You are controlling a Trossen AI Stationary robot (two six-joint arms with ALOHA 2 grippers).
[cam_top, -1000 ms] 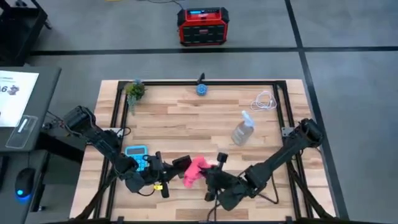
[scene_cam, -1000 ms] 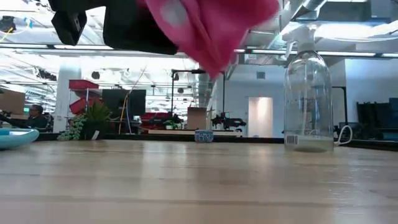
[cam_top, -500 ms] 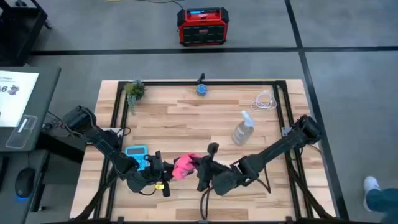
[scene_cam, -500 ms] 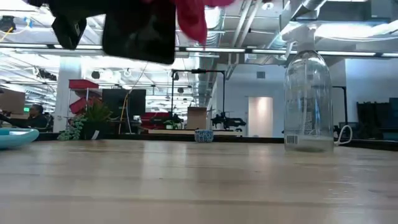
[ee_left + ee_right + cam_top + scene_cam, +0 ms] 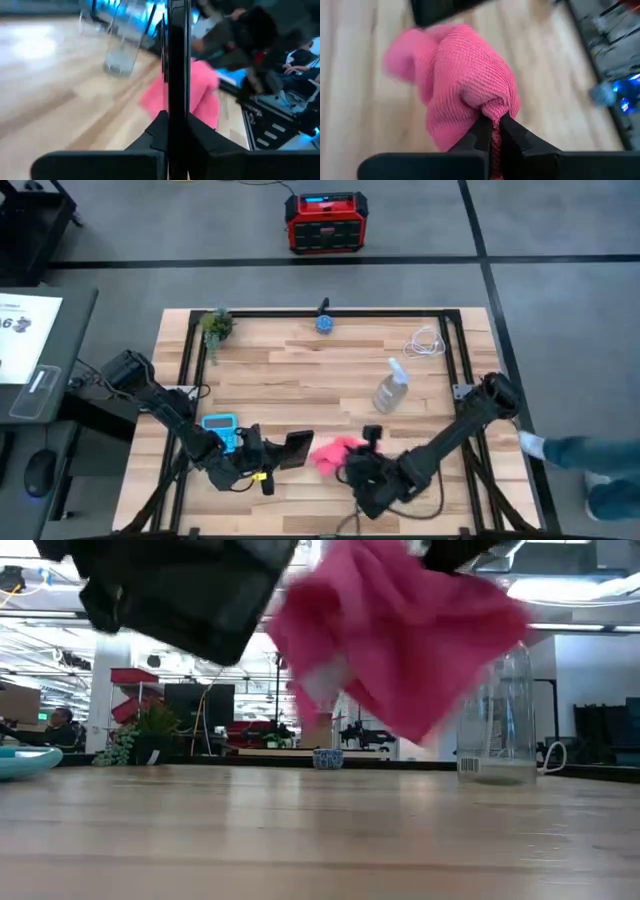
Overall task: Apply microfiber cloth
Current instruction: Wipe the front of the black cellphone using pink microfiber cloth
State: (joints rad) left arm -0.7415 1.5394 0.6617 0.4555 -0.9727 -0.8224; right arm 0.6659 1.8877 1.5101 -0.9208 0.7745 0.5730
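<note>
Pink microfiber cloth (image 5: pixel 460 75) hangs above the table (image 5: pixel 300 370), clamped in the right tool (image 5: pixel 492 131), just beside the black phone (image 5: pixel 298 448) clamped edge-on by the left tool (image 5: pixel 170 131), so wiping seems not finished.

Bright overhead light, blurred wrist views

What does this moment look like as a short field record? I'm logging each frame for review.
left pincer: shut on black phone, held off the table
right pincer: shut on microfiber cloth, held in the air beside the phone
calculator: light blue, on table near left arm
spray bottle: standing on table
person: at right edge
</note>
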